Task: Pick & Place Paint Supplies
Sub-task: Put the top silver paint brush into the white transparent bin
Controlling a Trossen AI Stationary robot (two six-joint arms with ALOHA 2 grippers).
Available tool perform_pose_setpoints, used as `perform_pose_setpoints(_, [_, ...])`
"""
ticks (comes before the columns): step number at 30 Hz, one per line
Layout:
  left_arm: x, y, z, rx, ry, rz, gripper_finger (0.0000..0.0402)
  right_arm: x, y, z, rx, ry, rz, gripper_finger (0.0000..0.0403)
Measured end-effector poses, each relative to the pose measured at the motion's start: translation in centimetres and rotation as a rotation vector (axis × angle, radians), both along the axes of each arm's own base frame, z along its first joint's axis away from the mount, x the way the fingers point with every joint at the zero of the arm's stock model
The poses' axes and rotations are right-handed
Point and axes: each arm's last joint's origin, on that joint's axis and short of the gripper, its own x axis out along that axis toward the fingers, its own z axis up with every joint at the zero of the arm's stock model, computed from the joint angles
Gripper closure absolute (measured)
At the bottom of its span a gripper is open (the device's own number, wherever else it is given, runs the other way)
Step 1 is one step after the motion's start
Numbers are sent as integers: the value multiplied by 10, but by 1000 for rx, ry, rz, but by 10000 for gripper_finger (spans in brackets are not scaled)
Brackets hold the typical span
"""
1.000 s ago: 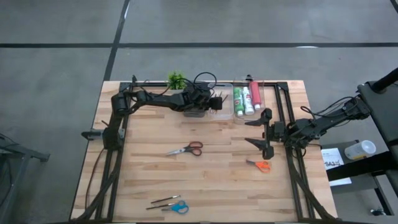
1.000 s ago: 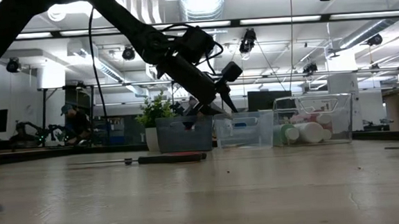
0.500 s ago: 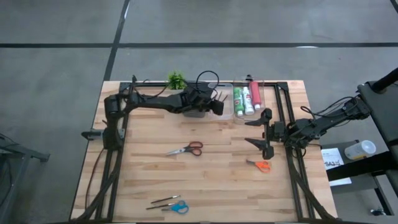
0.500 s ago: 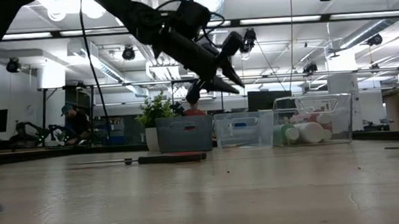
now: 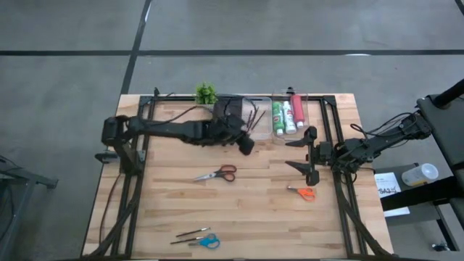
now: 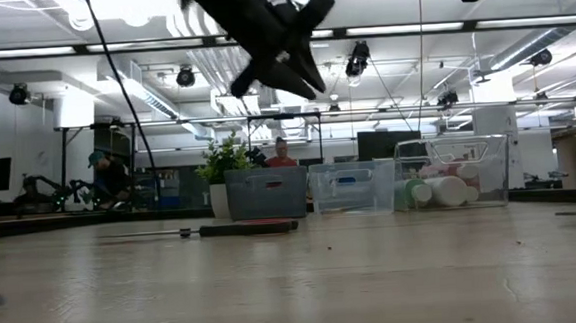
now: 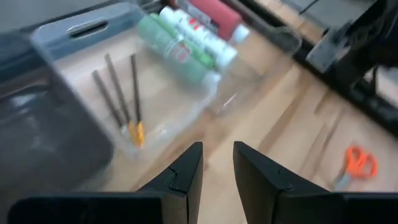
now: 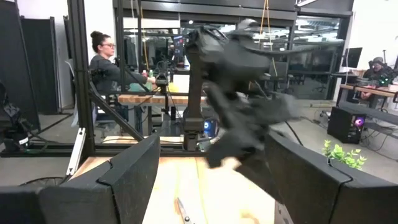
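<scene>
The left claw (image 5: 246,146) is seen raised above the wooden counter (image 5: 167,196), just in front of the clear plastic bin (image 7: 93,56) in which three thin dark brushes (image 7: 118,99) lie; its fingers (image 7: 186,171) stand a little apart with nothing between them. The next supply is judged to be the red-handled scissors (image 5: 216,174), which lie flat on the counter just beyond and below the claw, on the near side away from the bins. A good pick would be made by lowering the claw straight over the pivot of the blades, with the fingers turned across the closed blades and not along them, since thin flat metal is easily pushed aside. The white, green and pinkish-red paint tubes (image 5: 288,114) are already stored in the neighbouring clear bin, to the far side of the claw. The right claw (image 5: 305,154) waits wide apart and empty, with the orange-handled scissors (image 5: 304,193) near it. The blue-handled scissors (image 5: 206,241) and two loose brushes (image 5: 190,235) remain well apart from both claws.
</scene>
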Motion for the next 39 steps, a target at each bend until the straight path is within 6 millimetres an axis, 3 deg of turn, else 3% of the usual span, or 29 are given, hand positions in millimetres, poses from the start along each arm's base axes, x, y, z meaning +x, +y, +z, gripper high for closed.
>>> perform_pose_setpoints(9, [-31,-74,20,125,100,-63,303,0,0,-1,-1,3,0,115])
perform_pose_setpoints(14, [-47,-108,18,122,185,-185,303,0,0,-1,-1,3,0,115])
perform_pose_setpoints(25, [-88,-180,4,-49,302,-277,303,0,0,-1,-3,3,0,115])
perform_pose_setpoints(33, [-130,-243,2,-162,349,-455,303,0,0,-1,-1,3,0,115])
perform_pose_setpoints(39, [-150,-264,-3,-201,376,-442,303,0,0,-1,-3,3,0,115])
